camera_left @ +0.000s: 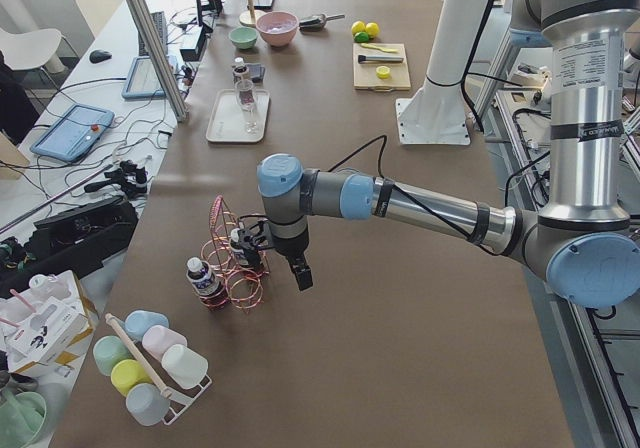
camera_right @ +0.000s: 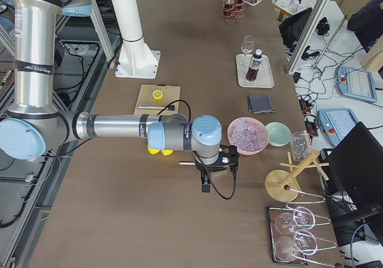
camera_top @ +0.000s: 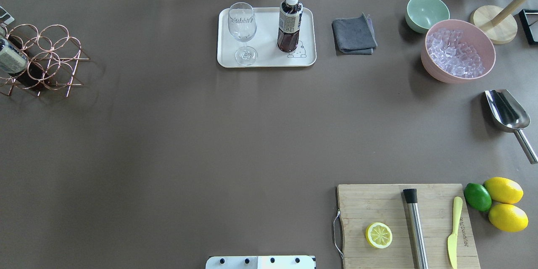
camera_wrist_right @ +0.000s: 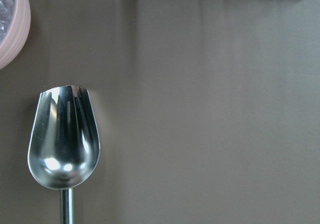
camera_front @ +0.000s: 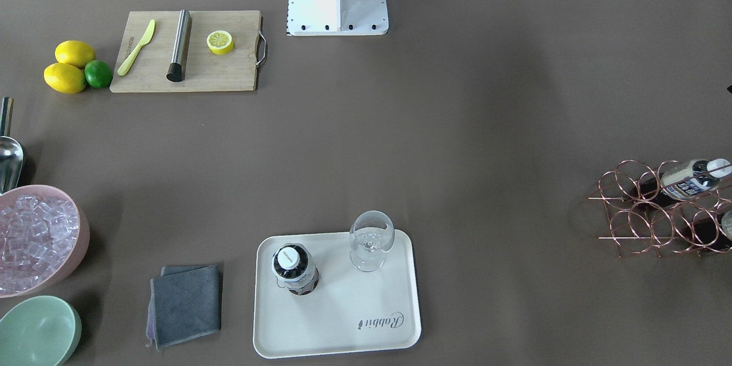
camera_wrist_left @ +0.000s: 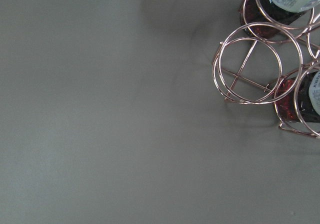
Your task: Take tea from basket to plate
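One tea bottle (camera_front: pixel 294 269) stands upright on the cream plate (camera_front: pixel 354 303), next to a stemmed glass (camera_front: pixel 372 237); it also shows in the overhead view (camera_top: pixel 290 21) on the plate (camera_top: pixel 267 44). The copper wire basket (camera_front: pixel 646 211) (camera_top: pixel 46 56) (camera_left: pixel 228 253) holds two more tea bottles (camera_front: pixel 689 178) (camera_left: pixel 205 280). My left gripper (camera_left: pixel 302 276) hangs just beside the basket, above the table; it is open. My right gripper (camera_right: pixel 205 184) is near the pink ice bowl, far from the plate; it is open.
A wooden cutting board (camera_top: pixel 403 222) carries a lemon half, a steel tube and a yellow knife. Lemons and a lime (camera_top: pixel 498 199) lie beside it. A pink ice bowl (camera_top: pixel 458 50), mint bowl (camera_top: pixel 426 10), grey cloth (camera_top: pixel 354 33) and metal scoop (camera_top: pixel 506 111) are at the right.
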Available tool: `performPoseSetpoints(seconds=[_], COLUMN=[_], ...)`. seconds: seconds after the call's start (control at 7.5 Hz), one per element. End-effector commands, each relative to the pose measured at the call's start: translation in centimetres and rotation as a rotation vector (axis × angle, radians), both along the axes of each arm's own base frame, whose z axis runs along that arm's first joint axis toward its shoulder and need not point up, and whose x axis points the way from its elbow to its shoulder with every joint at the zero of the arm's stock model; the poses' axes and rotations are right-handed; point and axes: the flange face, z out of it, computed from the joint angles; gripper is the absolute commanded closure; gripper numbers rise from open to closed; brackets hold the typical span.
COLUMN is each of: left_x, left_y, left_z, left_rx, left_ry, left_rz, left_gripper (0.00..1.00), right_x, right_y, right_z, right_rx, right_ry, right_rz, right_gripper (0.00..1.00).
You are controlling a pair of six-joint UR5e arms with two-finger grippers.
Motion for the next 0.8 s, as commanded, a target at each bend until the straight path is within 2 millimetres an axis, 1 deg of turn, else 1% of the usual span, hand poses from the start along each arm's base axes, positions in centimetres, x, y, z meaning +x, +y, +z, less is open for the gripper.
performPoseSetpoints(seconds=[0.0,0.13,0.4,0.53,0.67], left_x=[-0.1,-0.2,-0.2,-0.7,-1.5], left_y=[-0.1,-0.2,-0.1,-0.2,-0.3], left_z=[2.7,3.6,4.5,6.2,6.9], left_rx=[0.046,0.07,0.131,0.191,0.239], left_ry=[0.0,0.006,0.009,0.01,0.011], left_rz=[0.097,0.124,0.139,0.185,0.198], left_gripper=[0.02,0.02,0.02,0.02,0.02], right_x=[-0.1,-0.1,-0.1,-0.1,-0.1], right_y=[0.0,-0.1,-0.4,-0.4,-0.4], right_z=[0.2,0.3,0.4,0.4,0.3], right_rx=[-0.004,-0.006,-0.007,-0.008,-0.007], right_ry=[0.002,0.002,0.002,0.0,0.0], right_rz=[-0.002,-0.002,-0.004,-0.003,-0.002], right_gripper=[0.0,0.0,0.0,0.0,0.0])
